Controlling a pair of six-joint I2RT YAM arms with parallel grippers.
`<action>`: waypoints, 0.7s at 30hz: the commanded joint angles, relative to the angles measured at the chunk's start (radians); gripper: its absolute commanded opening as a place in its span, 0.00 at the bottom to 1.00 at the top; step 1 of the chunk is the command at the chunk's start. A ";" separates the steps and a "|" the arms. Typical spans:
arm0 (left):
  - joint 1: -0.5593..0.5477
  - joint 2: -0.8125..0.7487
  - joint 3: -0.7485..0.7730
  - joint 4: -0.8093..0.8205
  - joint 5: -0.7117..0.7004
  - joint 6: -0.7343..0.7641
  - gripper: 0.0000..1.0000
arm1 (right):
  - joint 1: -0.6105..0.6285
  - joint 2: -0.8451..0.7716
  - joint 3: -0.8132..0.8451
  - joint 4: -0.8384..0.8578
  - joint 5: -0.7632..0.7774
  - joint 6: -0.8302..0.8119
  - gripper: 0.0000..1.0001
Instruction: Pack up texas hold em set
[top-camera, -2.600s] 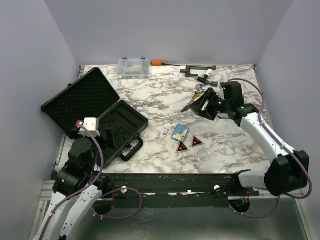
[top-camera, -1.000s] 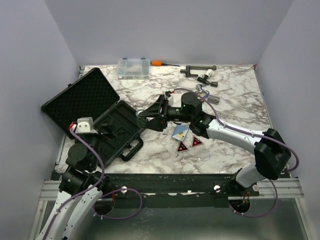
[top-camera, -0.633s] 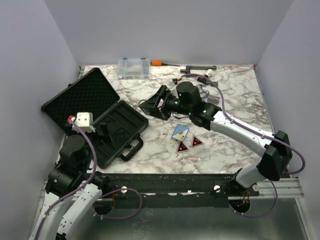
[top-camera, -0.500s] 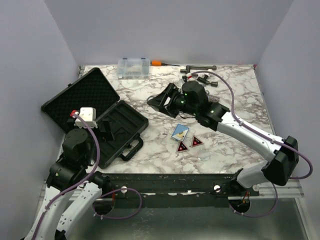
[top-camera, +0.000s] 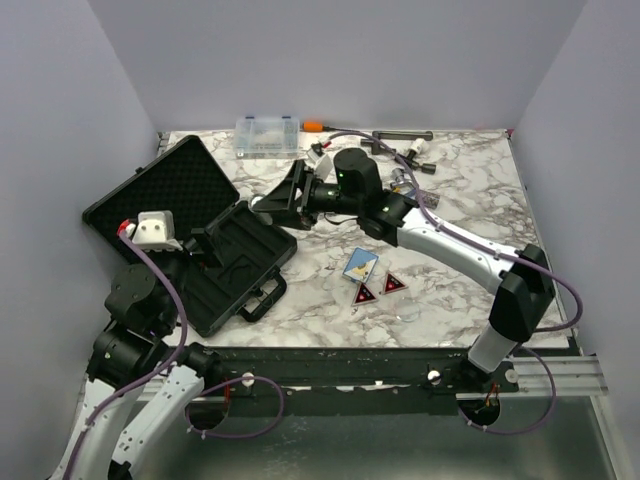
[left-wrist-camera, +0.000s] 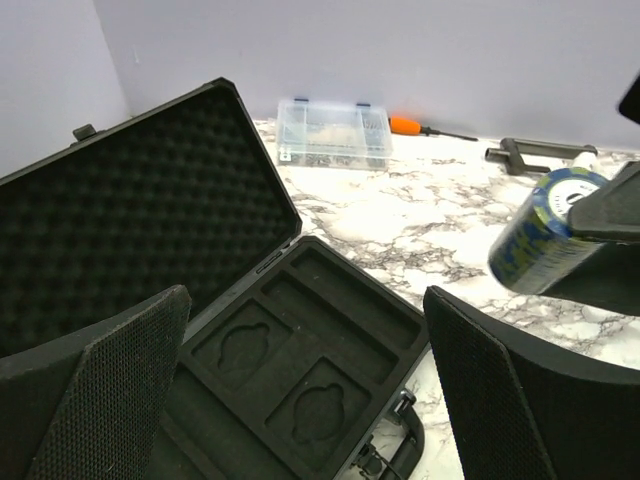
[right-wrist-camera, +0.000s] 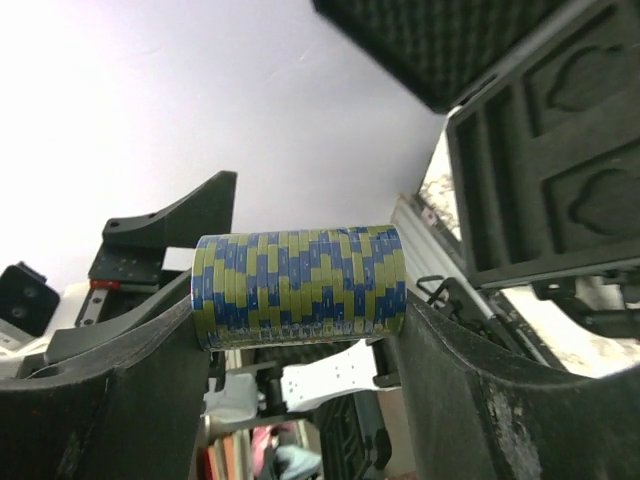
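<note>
Right wrist view: right gripper (right-wrist-camera: 298, 305) is clamped on a chip stack (right-wrist-camera: 298, 285), a blue and yellow-green roll of poker chips. Its flat ends are pressed against the two fingers, so its long axis runs straight across the jaws, level in this view. Left wrist view shows the same stack (left-wrist-camera: 545, 235) tilted, with one round end face turned up and to the right. It is off the table, above marble just past the right end of the tray (left-wrist-camera: 300, 360). Top external: right arm reaches across to the left and its claw (top-camera: 288, 196) hovers at the far right corner of the briefcase (top-camera: 165, 195). The case lies open at the table's left. Foam lid is laid back to the far left and the moulded tray is nearer the middle. The handle (top-camera: 262, 297) is on the near-right edge. The case's long axis runs diagonally, near-left to far-right. Left gripper (left-wrist-camera: 305, 330) is spread wide, holding nothing, and looks down over the tray pockets, which look bare. Card deck (top-camera: 360, 264), blue face up, lies on the marble right of the case. Two red-black triangles (top-camera: 379, 289) sit just near of it. Clear compartment box (top-camera: 267, 135) and orange-handled screwdriver (top-camera: 313, 126) sit along the far edge, well apart from the case.
</note>
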 joint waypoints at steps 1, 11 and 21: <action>-0.002 -0.072 -0.025 0.047 -0.011 -0.004 0.99 | 0.033 0.035 0.130 0.146 -0.154 0.040 0.58; -0.002 -0.230 -0.158 0.052 -0.011 -0.004 0.99 | 0.140 0.187 0.264 0.200 -0.112 0.142 0.61; -0.002 -0.279 -0.177 0.061 -0.011 -0.004 0.99 | 0.210 0.290 0.377 0.135 -0.088 0.128 0.61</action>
